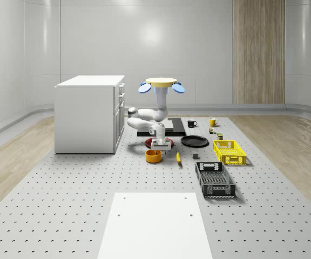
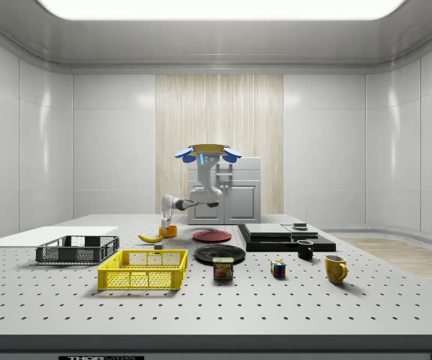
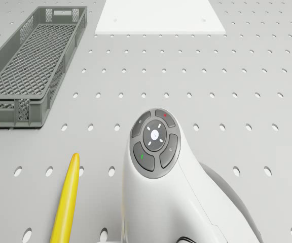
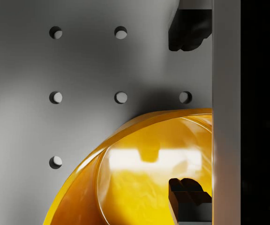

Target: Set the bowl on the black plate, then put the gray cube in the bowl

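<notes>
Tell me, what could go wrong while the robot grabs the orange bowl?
1. The claw straddles just one side of the bowl, so the bowl might tip or slip when lifted.
2. The banana lies close beside the bowl and could get bumped.
3. The red plate sits nearby; the bowl belongs on the black plate.

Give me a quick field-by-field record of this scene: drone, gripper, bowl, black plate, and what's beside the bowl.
drone: airborne above the perforated table, beside the white cabinet
gripper: lowered right above the bowl, one fingertip inside it, one outside the rim
bowl: orange, upright on the table, not on the plate
black plate: bare, to the whole-scene view's right of the bowl
beside bowl: banana, red plate
</notes>
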Available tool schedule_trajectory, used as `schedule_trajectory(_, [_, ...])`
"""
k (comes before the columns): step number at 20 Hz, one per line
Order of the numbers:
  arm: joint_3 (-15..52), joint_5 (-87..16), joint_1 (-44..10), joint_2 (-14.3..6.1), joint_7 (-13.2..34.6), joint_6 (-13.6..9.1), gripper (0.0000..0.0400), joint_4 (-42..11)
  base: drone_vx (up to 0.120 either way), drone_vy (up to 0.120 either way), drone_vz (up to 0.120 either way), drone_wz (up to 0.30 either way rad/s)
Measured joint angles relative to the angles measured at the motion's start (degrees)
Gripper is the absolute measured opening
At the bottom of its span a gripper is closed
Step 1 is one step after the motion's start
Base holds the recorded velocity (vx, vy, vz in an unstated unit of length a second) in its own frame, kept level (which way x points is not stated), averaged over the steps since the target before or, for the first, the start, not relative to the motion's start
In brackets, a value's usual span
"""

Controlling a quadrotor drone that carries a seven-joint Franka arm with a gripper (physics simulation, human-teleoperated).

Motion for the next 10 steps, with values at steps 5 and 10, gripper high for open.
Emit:
schedule_trajectory(5, [-1.37, -1.28, -0.18, -0.07, -0.06, 0.57, 0.04, 0.39, 0.0, 0.0, 0.0, 0.0])
schedule_trajectory(10, [-1.54, -1.43, -0.42, 0.07, -0.57, 0.75, 0.04, 1.2, 0.0, 0.0, 0.0, 0.0])
